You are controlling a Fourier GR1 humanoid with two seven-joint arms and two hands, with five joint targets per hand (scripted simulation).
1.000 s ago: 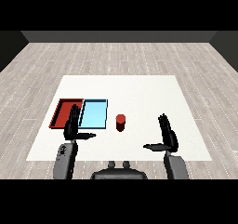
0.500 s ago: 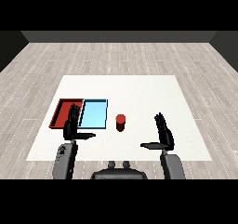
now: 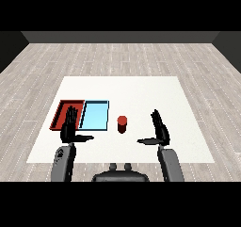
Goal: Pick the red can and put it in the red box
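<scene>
Count: one red can (image 3: 122, 124), two trays, two hands. Can stands upright on the white counter (image 3: 141, 89), just right of the light blue tray (image 3: 94, 115), not in either tray. Red tray (image 3: 63, 109) sits touching the blue one on its left side. Left hand (image 3: 69, 127) hangs over the near edge of the red tray, fingers straight, thumb out to the side, holding nothing. Right hand (image 3: 160, 129) is right of the can, apart from it, fingers straight up, thumb pointing toward the can, also holding nothing. One grey forearm behind each hand.
</scene>
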